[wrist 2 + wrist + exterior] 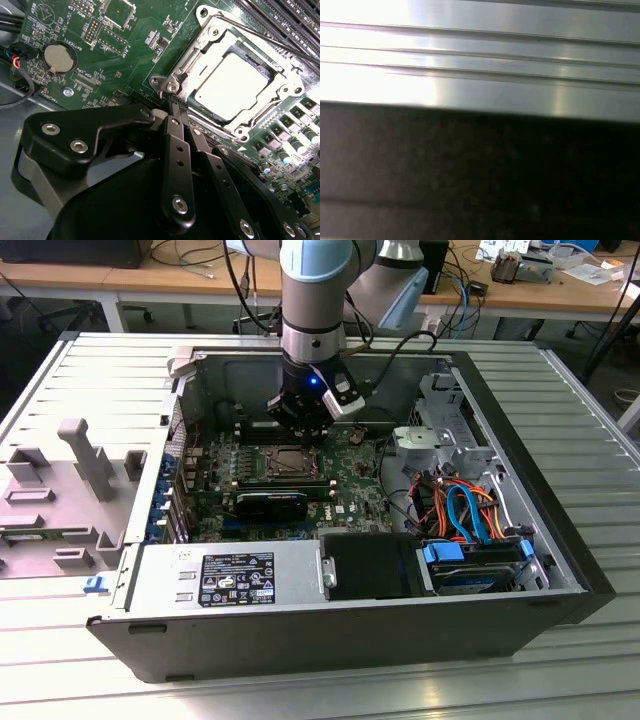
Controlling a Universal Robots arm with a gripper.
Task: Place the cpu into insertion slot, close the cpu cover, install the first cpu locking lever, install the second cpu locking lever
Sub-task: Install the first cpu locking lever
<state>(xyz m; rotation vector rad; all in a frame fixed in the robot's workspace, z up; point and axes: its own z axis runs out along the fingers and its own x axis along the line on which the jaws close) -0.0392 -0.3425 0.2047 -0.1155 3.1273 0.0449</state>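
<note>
The cpu [232, 85], a flat silver-grey square, lies in the insertion slot [285, 462] on the green board. The cpu cover [280, 70], a silvery frame with a square window, lies flat over it. A thin locking lever [280, 42] runs along the socket's side next to the memory slots. My gripper [176, 103] has its black fingers [175, 145] brought together, the tips at the socket's corner hinge [165, 85]. I cannot tell if anything is pinched between them. In the exterior view the gripper [300, 425] hangs just above the socket's far edge, inside the open computer case.
Long black memory slots [285, 15] flank the socket and a coin battery [59, 56] sits on the board. A black card [272, 505], a power supply [230, 575] and a cabled drive cage [470, 510] crowd the case. A grey fixture [80, 455] stands outside.
</note>
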